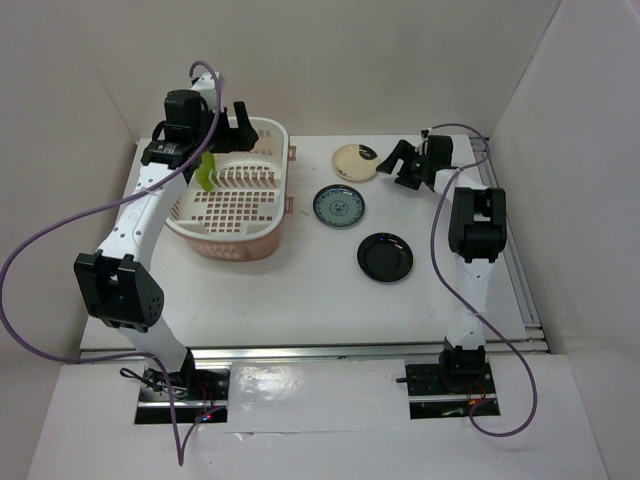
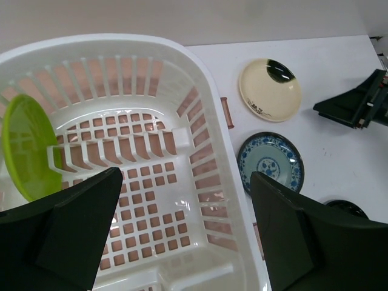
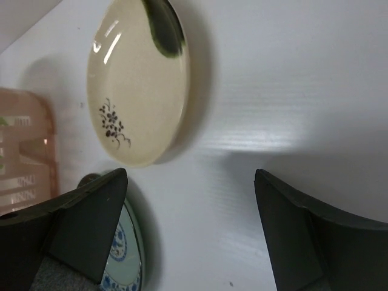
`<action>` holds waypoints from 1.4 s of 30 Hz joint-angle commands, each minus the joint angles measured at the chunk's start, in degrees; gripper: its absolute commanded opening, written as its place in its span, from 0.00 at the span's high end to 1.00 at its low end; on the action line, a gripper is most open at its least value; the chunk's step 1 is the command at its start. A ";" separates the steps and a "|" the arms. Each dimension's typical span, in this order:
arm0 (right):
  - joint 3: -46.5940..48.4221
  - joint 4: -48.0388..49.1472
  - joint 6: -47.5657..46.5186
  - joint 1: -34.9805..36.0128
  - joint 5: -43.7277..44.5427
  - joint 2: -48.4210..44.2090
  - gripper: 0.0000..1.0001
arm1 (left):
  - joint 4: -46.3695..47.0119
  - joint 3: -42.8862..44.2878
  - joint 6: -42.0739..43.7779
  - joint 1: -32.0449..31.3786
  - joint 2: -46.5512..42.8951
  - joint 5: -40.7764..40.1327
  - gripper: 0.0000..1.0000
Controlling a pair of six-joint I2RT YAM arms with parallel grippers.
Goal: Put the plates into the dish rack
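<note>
Left end effector (image 2: 187, 176) spread over dish rack (image 2: 209, 157) | lime plate (image 2: 27, 145) standing inside

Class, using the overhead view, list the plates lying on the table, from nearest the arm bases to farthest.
black plate → blue-patterned plate → cream plate. The lime green plate stands in the dish rack, so it is left out.

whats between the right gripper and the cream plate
Only bare white table, clearest in the right wrist view; the right gripper has its jaws open just short of the cream plate.
</note>
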 commanded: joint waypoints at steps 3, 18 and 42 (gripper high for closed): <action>7.74 -1.26 0.17 1.52 0.63 7.41 0.12 | -1.87 0.33 -3.91 -0.75 -1.86 2.16 0.00; 16.27 -2.05 4.57 3.72 1.34 16.84 0.40 | -2.49 -4.59 -0.14 -7.26 -8.61 -5.75 0.00; -3.05 21.87 24.05 -0.68 -4.64 8.43 1.00 | -0.82 -7.67 0.39 -9.98 -10.73 -7.50 0.00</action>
